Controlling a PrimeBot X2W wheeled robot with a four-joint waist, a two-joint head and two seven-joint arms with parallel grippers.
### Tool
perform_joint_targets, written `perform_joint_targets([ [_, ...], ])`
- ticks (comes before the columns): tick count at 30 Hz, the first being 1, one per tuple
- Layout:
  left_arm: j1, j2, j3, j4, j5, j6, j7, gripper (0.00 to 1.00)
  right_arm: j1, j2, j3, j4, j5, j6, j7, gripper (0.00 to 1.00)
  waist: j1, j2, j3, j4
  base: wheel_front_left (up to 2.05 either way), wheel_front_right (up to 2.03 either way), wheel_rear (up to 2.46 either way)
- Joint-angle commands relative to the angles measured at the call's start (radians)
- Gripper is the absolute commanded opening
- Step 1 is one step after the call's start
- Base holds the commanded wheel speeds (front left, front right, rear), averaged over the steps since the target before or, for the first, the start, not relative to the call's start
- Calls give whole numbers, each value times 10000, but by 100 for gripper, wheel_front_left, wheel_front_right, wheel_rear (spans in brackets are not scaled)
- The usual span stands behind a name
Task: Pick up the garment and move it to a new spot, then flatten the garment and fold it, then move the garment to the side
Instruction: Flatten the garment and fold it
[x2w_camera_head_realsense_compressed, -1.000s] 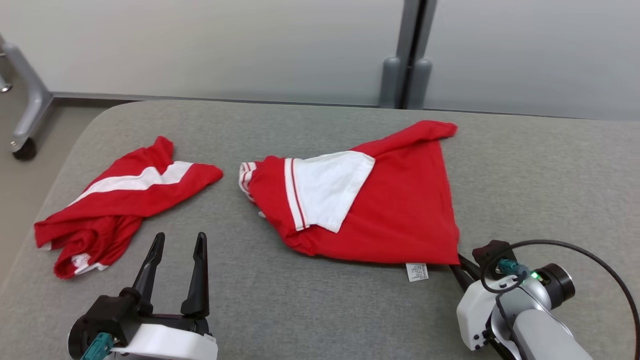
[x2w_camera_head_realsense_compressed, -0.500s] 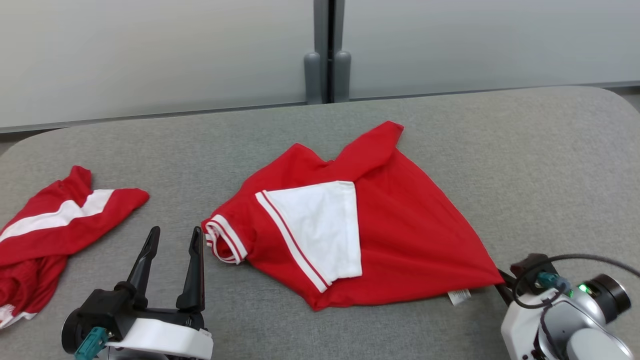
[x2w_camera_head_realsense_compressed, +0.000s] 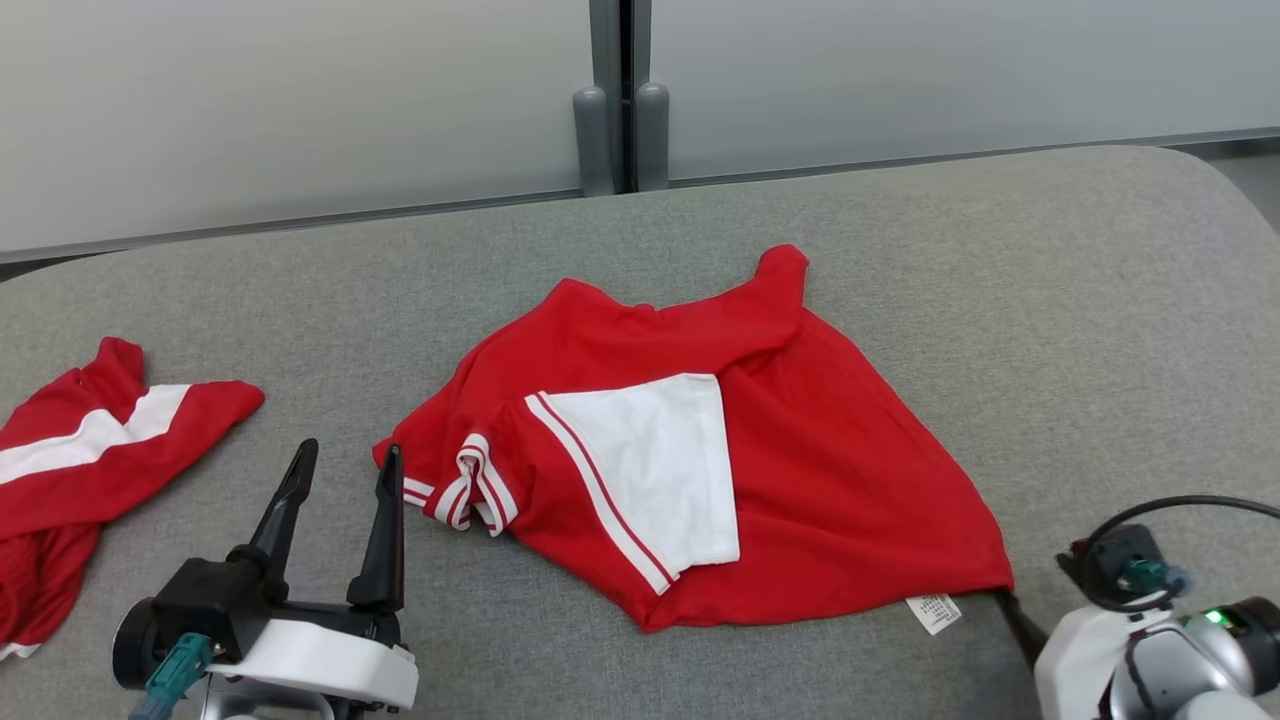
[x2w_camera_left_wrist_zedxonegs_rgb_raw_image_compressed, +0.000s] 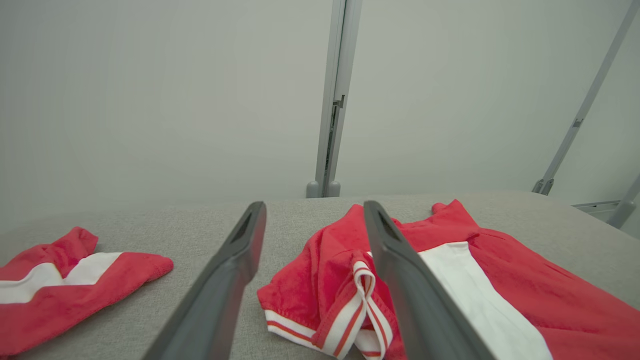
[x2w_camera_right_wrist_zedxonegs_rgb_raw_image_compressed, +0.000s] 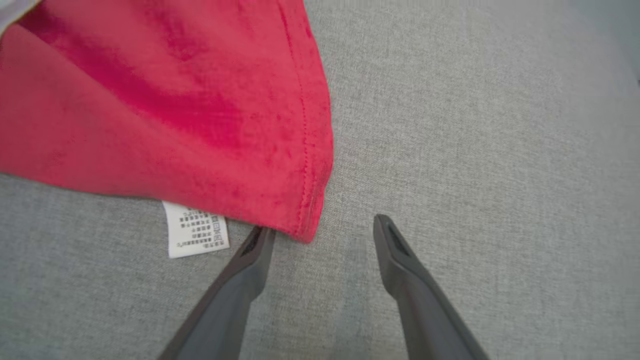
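Red garment (x2w_camera_head_realsense_compressed: 830, 470) lies on the grey table (x2w_camera_head_realsense_compressed: 1050, 300) between two open grippers.
The right gripper (x2w_camera_right_wrist_zedxonegs_rgb_raw_image_compressed: 322, 226) has its fingers apart, the garment's hem corner loose at their tips; the left gripper (x2w_camera_head_realsense_compressed: 348, 450) gapes empty beside its striped sleeve (x2w_camera_head_realsense_compressed: 470, 490).

Two red garments (x2w_camera_head_realsense_compressed: 830, 480) (x2w_camera_head_realsense_compressed: 70, 470), two claws (x2w_camera_head_realsense_compressed: 345, 455) (x2w_camera_right_wrist_zedxonegs_rgb_raw_image_compressed: 324, 222)

The garment (x2w_camera_head_realsense_compressed: 830, 480) is soft matt cloth, the table cover (x2w_camera_head_realsense_compressed: 1000, 300) coarse woven fabric.

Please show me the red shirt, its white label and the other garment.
red shirt (x2w_camera_head_realsense_compressed: 850, 480), head view, on its red body.
white label (x2w_camera_right_wrist_zedxonegs_rgb_raw_image_compressed: 196, 235), right wrist view, label's middle.
other garment (x2w_camera_head_realsense_compressed: 60, 500), head view, red part.
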Motion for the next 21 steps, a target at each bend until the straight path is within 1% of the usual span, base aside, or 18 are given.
perform_joint_targets([
  [1,-160,81,20,-34,52,27,22,100,125,-12,-244,-156,-85,-2,64,100,0,0,-42,-34,0,0,0],
  [3,-170,126,3,-92,71,43,82,100,237,99,-629,-380,-158,-2,116,100,0,0,-78,-64,0,0,0],
  [7,-281,263,-100,-238,145,-4,300,100,400,244,-1742,-915,-368,-2,28,100,0,0,-68,-120,0,0,0],
  [8,-347,306,-170,-246,162,-55,422,100,404,324,-2004,-1063,-423,-2,-44,100,0,0,-38,-139,0,0,0],
  [9,-560,410,-346,-242,222,-175,755,100,335,543,-2457,-1381,-457,-2,-260,100,0,0,54,-195,0,0,0],
  [10,-724,467,-461,-204,266,-261,990,100,249,649,-2643,-1533,-496,0,-416,100,0,0,119,-228,0,0,0],
  [12,-1134,569,-684,-152,370,-417,1395,100,117,924,-2857,-1771,-429,-2,-700,100,0,0,241,-312,0,0,0],
  [15,-1763,674,-1086,125,444,-685,2299,100,-121,1238,-3023,-2004,-281,-2,-1095,100,0,0,429,-465,0,0,0],
  [21,-3189,617,-1928,871,438,-1215,4162,100,-537,1686,-3163,-2303,66,-2,-1948,100,0,0,857,-798,0,0,0],
])
